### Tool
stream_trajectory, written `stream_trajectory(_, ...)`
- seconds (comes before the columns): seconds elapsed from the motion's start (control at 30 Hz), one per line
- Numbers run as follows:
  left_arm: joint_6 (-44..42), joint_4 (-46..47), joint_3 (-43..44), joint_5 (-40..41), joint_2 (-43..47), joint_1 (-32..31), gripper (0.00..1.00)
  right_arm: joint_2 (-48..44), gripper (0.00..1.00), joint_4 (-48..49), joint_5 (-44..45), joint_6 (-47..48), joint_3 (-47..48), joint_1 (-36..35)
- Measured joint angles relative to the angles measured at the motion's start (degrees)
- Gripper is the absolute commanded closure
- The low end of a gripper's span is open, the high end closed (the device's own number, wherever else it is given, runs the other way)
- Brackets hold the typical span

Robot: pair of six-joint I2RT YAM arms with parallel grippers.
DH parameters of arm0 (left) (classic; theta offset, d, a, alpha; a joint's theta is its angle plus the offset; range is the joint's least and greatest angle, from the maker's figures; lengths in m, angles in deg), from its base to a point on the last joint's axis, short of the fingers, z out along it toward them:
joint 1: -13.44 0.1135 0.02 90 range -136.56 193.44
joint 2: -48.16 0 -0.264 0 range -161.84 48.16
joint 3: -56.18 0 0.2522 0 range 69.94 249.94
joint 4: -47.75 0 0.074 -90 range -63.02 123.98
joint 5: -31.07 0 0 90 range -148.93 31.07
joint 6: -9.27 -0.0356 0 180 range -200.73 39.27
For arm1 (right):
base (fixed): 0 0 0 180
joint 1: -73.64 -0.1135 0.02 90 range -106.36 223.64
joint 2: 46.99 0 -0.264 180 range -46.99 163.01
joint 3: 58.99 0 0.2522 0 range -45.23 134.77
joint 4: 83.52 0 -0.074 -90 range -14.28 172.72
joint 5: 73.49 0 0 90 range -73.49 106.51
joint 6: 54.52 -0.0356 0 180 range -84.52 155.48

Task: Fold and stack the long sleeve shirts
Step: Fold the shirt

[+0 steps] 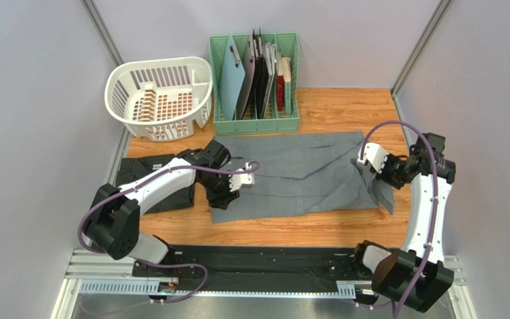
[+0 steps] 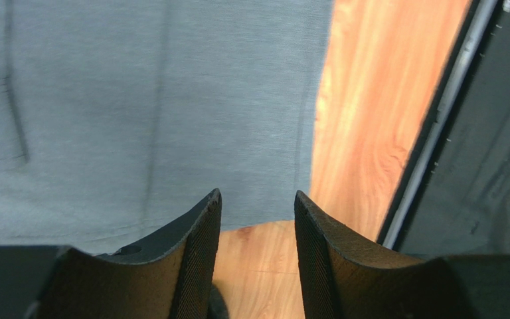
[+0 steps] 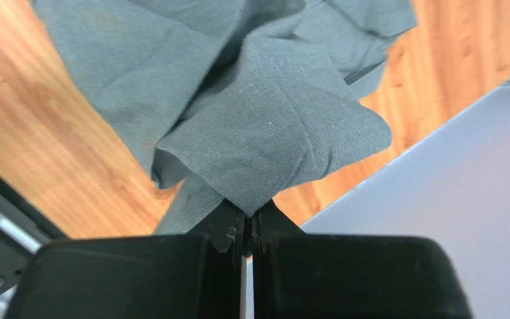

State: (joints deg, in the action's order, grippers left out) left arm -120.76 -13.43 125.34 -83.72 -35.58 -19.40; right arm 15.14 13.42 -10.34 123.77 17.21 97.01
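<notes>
**Right gripper pinches the grey shirt's end; left fingers stand apart**

The grey shirt point(image 1: 291, 173) lies spread across the middle of the table point(image 1: 344, 106). It reaches from the left gripper point(image 1: 226, 196) almost to the table's right edge, and its far hem lies close to the green file rack point(image 1: 254, 83).

The right gripper point(image 1: 378, 174) has its fingers pressed together on a fold of that shirt at its right end. In the right wrist view the cloth is nipped between the two fingertips point(image 3: 228, 229). It bunches there into a raised, crumpled flap above the wood.

The left gripper sits at the shirt's near-left corner. In the left wrist view its fingers point(image 2: 198, 252) stand apart with nothing between them. The shirt's edge lies just beyond the tips, and bare wood shows in the gap.

The dark shirt point(image 1: 135, 169) lies folded at the table's left edge, partly under the left arm and just beside the grey one. Whether the two shirts touch cannot be told.

A white laundry basket point(image 1: 158, 100) stands at the far-left corner. It is next to the rack, which holds upright boards and folders.
</notes>
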Motion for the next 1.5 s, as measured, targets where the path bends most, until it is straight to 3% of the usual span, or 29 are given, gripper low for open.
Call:
stream_trajectory(0.23,-2.58,-1.49,-4.24,3.43,1.53,-6.86,0.48,-3.32,1.00,2.89,-3.21,1.86,0.31,0.00)
stream_trajectory(0.6,-6.27,0.09,-9.27,11.93,-1.11,-11.61,0.47,-5.79,1.00,3.69,-3.50,3.54,-0.39,-0.07)
stream_trajectory(0.7,-6.80,0.50,-9.92,14.60,-1.40,-13.03,0.53,-6.93,1.00,3.69,-3.48,3.80,-1.73,-0.07)
stream_trajectory(0.73,-6.78,0.59,-9.92,15.10,-1.44,-13.33,0.64,-7.17,1.00,3.63,-3.45,3.93,-2.03,-0.07)
stream_trajectory(0.8,-7.06,1.38,-9.92,16.48,-1.68,-13.92,0.74,-7.61,1.00,3.58,-3.41,4.20,-2.54,-0.07)
stream_trajectory(0.83,-6.95,1.84,-9.90,17.03,-1.88,-14.12,0.86,-7.74,1.00,3.50,-3.37,4.33,-2.62,-0.07)
stream_trajectory(0.93,-7.08,2.58,-9.90,18.08,-1.90,-14.45,1.00,-8.22,1.00,3.13,-3.21,4.59,-2.62,-0.07)
stream_trajectory(1.2,-7.41,-2.16,-8.94,14.08,0.09,-12.15,1.00,-9.97,1.00,2.64,-3.34,4.55,-2.86,-0.07)
stream_trajectory(1.5,-7.89,-10.25,6.38,8.98,-1.64,-3.08,1.00,-0.07,1.00,7.80,-5.70,3.65,1.95,-0.11)
